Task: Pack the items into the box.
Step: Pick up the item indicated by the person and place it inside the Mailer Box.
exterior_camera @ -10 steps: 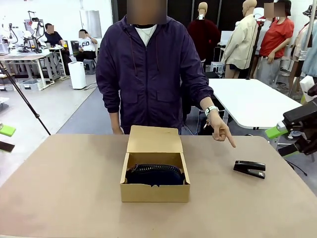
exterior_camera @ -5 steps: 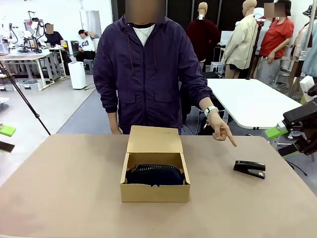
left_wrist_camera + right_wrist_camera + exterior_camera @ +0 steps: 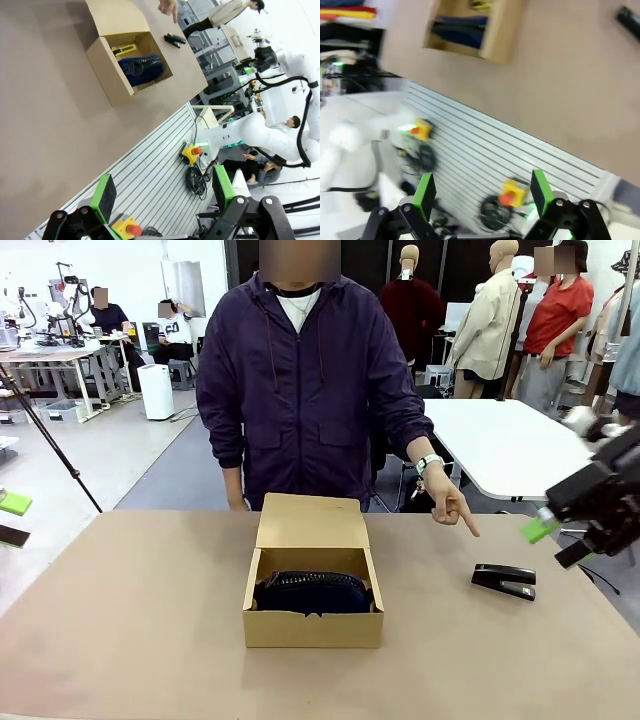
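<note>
Left tool (image 3: 162, 192): bottom edge, green pads (image 3: 105, 196) spread wide, nothing between.
Counter (image 3: 45, 110): brown top.
Box (image 3: 107, 70): cardboard, flap lid raised, toward the counter's edge by the slatted panel.
Inside: navy pouch (image 3: 142, 67), with a yellow utility knife (image 3: 124, 49) beside it on the lid side.
Stapler (image 3: 175, 40): black, on the counter just beyond the box.
Person's hand (image 3: 167, 6): one finger pointing down, above the stapler.
Slatted grey panel (image 3: 150, 165): off the counter's edge, carrying a red button (image 3: 191, 151) in a yellow case.

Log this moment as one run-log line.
brown cardboard box: open, holds dark pouch, yellow knife; black stapler: on table, person's hand points; left tool: open; right tool: open
</note>
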`<state>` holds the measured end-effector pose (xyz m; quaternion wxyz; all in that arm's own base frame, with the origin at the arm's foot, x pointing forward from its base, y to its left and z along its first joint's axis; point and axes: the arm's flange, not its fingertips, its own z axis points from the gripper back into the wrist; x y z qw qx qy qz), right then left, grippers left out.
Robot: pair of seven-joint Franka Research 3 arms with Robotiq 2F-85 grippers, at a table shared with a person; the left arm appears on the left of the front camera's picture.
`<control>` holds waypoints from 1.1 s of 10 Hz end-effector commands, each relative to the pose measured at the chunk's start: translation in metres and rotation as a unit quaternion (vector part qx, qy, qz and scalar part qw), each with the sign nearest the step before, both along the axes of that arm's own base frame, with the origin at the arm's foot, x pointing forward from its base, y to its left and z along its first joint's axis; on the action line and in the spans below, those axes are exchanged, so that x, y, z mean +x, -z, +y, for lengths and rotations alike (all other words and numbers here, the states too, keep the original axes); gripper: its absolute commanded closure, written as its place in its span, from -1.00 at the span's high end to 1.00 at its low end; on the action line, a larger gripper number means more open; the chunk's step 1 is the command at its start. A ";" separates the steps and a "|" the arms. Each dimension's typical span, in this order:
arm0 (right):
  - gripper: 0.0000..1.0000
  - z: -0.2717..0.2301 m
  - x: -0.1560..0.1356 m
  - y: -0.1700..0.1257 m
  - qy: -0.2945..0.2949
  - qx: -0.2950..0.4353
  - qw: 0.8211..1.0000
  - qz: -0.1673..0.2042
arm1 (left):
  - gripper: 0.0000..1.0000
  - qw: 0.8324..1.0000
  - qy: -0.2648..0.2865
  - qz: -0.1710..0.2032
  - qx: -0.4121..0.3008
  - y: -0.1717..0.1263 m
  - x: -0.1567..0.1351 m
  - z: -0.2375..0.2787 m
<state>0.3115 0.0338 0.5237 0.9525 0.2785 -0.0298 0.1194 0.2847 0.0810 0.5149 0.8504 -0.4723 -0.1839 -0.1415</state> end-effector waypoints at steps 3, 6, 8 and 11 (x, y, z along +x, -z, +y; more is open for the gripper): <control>1.00 0.013 0.113 0.030 -0.008 -0.486 0.873 -0.043 | 1.00 1.000 0.005 -0.001 -0.002 0.001 -0.001 0.002; 1.00 0.005 0.124 0.052 0.063 -0.483 0.864 -0.126 | 1.00 1.000 0.005 -0.001 -0.002 0.001 -0.001 0.002; 1.00 0.004 0.134 0.039 -0.016 -0.432 0.895 -0.107 | 1.00 1.000 0.005 -0.001 -0.002 0.001 -0.001 0.002; 1.00 0.002 0.130 0.042 0.016 -0.442 0.889 -0.117 | 1.00 1.000 0.005 -0.001 -0.002 0.001 -0.001 0.002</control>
